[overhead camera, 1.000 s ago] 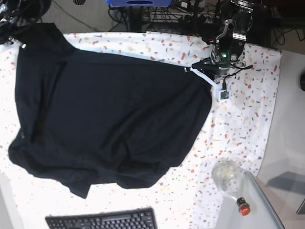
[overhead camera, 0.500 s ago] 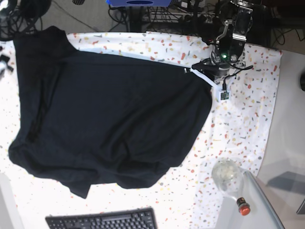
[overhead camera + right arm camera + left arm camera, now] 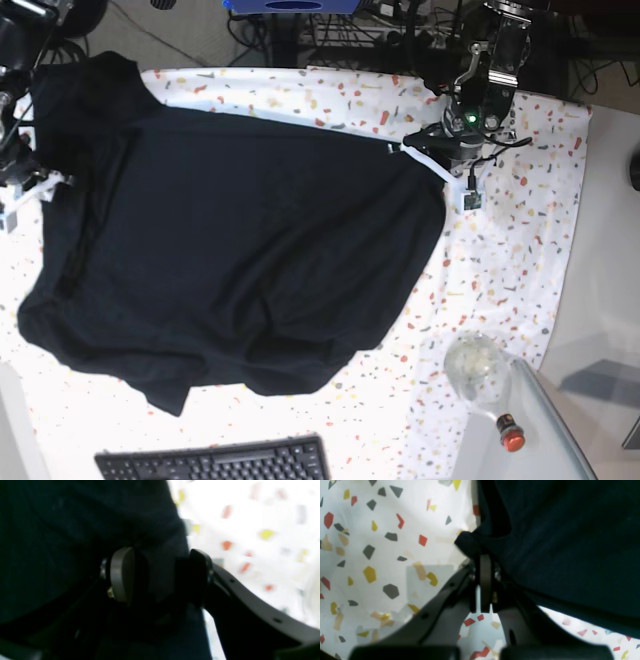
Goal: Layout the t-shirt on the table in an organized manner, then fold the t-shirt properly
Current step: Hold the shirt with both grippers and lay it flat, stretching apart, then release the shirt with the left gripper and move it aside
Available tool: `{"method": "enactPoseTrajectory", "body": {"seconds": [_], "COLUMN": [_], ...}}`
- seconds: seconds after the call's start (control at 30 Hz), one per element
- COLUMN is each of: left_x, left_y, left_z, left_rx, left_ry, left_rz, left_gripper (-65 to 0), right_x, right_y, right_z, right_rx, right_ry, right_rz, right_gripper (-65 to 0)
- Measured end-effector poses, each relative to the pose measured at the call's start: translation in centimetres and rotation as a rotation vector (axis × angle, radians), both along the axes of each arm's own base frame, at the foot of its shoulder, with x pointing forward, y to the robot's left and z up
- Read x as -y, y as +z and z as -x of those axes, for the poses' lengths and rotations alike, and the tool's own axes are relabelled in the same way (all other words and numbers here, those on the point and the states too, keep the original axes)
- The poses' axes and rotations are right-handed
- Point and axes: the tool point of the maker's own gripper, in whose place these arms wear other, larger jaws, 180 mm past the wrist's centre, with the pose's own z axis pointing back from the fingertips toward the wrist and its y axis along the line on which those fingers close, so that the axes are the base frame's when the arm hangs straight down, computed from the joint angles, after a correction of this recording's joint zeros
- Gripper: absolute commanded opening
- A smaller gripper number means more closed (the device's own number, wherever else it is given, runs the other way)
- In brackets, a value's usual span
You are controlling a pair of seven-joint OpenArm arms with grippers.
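Keyboard [image 3: 215,462] lies nearest, just past the t-shirt's [image 3: 230,260] near hem. Spread wide over the table [image 3: 520,240], the t-shirt fills its middle. Left gripper [image 3: 483,562] pinches the t-shirt's far corner; right gripper [image 3: 160,577] straddles its opposite edge, jaws apart.

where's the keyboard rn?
In the base view the keyboard sits at the bottom edge, left of centre, just below the hem of the t-shirt on the table; neither wrist view shows it.
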Motion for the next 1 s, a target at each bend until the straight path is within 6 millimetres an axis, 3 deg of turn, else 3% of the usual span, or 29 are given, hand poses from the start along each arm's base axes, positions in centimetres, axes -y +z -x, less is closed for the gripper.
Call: {"method": "enactPoseTrajectory", "body": {"seconds": [0.13, 0.2, 0.27, 0.5, 0.6, 0.77, 0.87, 1.0], "left_x": [0.0, 0.0, 0.0, 0.0, 0.0, 0.3, 0.1, -1.3], "left_y": [0.0, 0.0, 0.0, -0.1, -0.1, 0.0, 0.0, 2.1], "left_z": [0.0, 0.0, 0.0, 0.2, 0.2, 0.2, 0.2, 0.9], "left_rx": [0.0, 0.0, 0.0, -0.003, -0.005, 0.0, 0.007, 0.063], "left_ry": [0.0, 0.0, 0.0, 0.0, 0.0, 0.013, 0.075, 0.164], "left_rz": [0.0, 0.0, 0.0, 0.0, 0.001, 0.013, 0.039, 0.055], "left_gripper": [-65.0, -65.0, -65.0, -65.0, -65.0, -65.0, -65.0, -41.6], "right_x": [-0.4, -0.2, 0.3, 2.2, 2.0, -0.4, -0.5, 0.2], "right_y": [-0.4, -0.5, -0.5, -0.2, -0.1, 0.6, 0.8, 0.9], "right_z": [0.1, 0.1, 0.7, 5.1, 6.7, 5.9, 5.4, 6.0], "right_rx": [-0.015, -0.008, -0.001, -0.005, -0.044, -0.042, -0.035, -0.052], "right_ry": [0.029, 0.019, -0.026, -0.152, -0.15, -0.126, -0.122, -0.121], "right_rz": [0.005, 0.005, -0.014, -0.015, 0.005, -0.019, -0.022, -0.005], "right_gripper": [-36.0, -46.5, -65.0, -65.0, -65.0, -65.0, -65.0, -65.0]}}
